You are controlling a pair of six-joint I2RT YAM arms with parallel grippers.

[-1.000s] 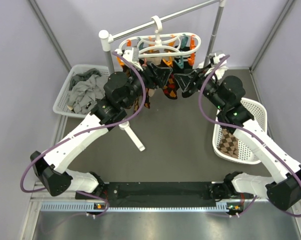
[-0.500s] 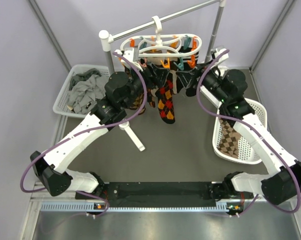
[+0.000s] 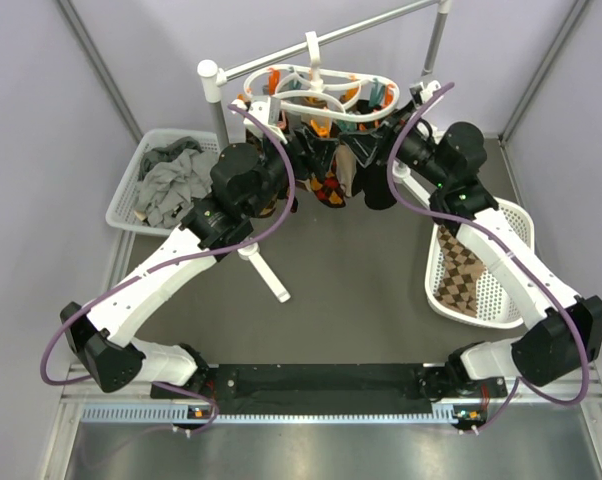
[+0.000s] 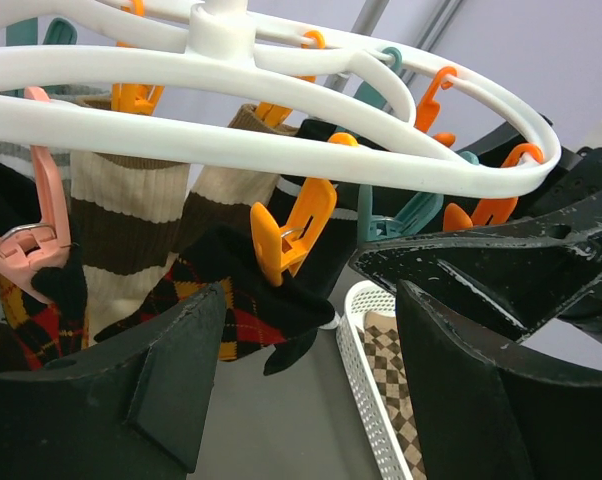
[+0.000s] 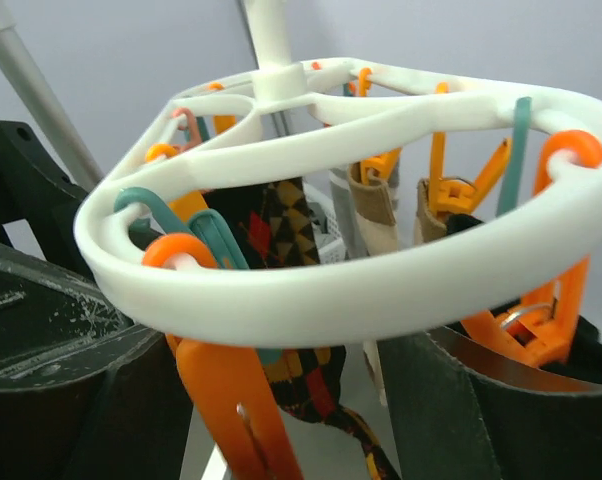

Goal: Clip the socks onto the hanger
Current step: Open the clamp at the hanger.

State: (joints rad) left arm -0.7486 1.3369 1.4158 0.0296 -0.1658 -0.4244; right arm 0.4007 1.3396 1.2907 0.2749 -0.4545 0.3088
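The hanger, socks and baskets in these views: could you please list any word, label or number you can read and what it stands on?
None: no text, number or logo is readable on the hanger, the socks, the left basket or the right basket in any view.

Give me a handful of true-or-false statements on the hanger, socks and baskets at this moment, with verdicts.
1. The hanger hangs by its hook from the rail. True.
2. The basket beside the right arm is empty. False: an argyle sock lies in it.
3. Argyle socks are clipped to the hanger. True.
4. The basket beside the left arm holds argyle socks. False: it holds grey socks.
5. The left gripper clamps a sock. False: its jaws stand open.
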